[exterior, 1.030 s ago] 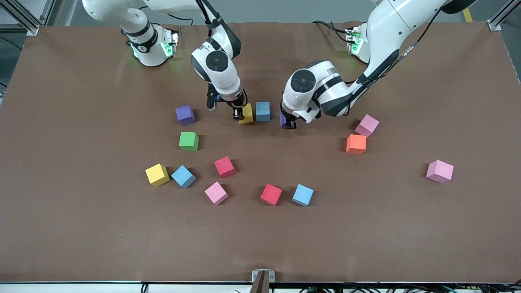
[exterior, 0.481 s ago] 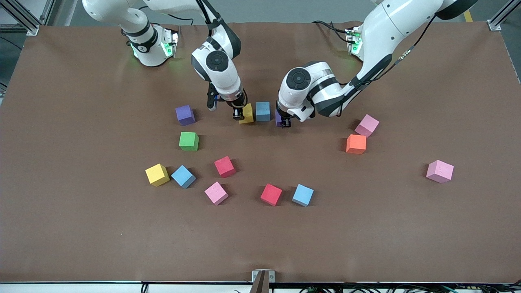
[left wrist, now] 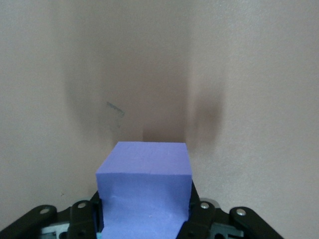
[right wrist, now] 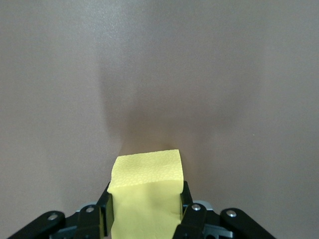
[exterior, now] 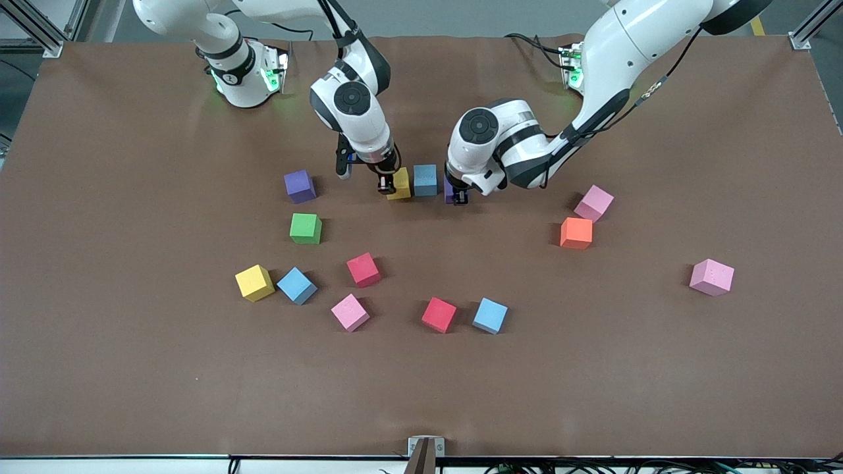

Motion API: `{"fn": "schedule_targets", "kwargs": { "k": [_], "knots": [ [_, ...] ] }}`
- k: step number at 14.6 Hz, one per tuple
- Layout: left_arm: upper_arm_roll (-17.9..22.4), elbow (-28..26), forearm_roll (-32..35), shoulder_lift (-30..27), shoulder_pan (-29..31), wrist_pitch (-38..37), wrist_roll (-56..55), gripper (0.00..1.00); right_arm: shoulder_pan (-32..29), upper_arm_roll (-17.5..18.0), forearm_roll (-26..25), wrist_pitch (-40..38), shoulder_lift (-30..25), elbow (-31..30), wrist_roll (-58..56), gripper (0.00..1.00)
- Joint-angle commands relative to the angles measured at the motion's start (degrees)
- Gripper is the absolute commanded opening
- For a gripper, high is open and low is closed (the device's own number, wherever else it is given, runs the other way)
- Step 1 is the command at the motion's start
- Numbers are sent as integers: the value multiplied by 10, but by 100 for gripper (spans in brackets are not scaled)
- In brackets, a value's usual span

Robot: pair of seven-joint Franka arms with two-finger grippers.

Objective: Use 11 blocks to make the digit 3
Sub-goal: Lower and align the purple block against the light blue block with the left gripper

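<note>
- Now, over the last second I have seen the left gripper [exterior: 459, 195] carry its purple cube [left wrist: 144, 191] in toward the blue cube [exterior: 425, 180]; the purple one sits just beside it, and I cannot tell if they touch.
- The left fingers are clamped on that purple cube, as the left wrist view shows.
- The right gripper [exterior: 386, 186] has not moved, its fingers closed on the yellow cube [exterior: 400, 184], which sits against the blue cube on the side toward the right arm's end.
- I judge this as the 1st 3-cube bar nearly closed up, with 10 cubes left to place.
- Loose pieces: a second purple cube [exterior: 299, 186], 2 red [exterior: 363, 269] [exterior: 438, 315], 2 blue [exterior: 296, 285] [exterior: 490, 316], a yellow [exterior: 254, 282], an orange [exterior: 576, 233] and 3 pink [exterior: 350, 312] [exterior: 593, 203] [exterior: 711, 277], all nearer the front camera or off to the ends.
- The green cube [exterior: 305, 228] is no part of the job.
- Nothing blocks the bar, though the 2 wrists stand close together.
</note>
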Motion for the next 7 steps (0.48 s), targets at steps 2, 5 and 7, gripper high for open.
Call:
{"fn": "schedule_targets", "kwargs": {
  "k": [2, 5, 7],
  "knots": [
    [0, -5, 29, -3, -21, 9, -119, 23, 19, -2, 13, 9, 18, 8, 17, 0],
    [0, -5, 30, -4, -24, 8, -128, 23, 19, -2, 13, 9, 20, 10, 17, 0],
    [0, -5, 30, -3, -30, 8, -131, 23, 20, -2, 14, 9, 20, 11, 17, 0]
  ]
}}
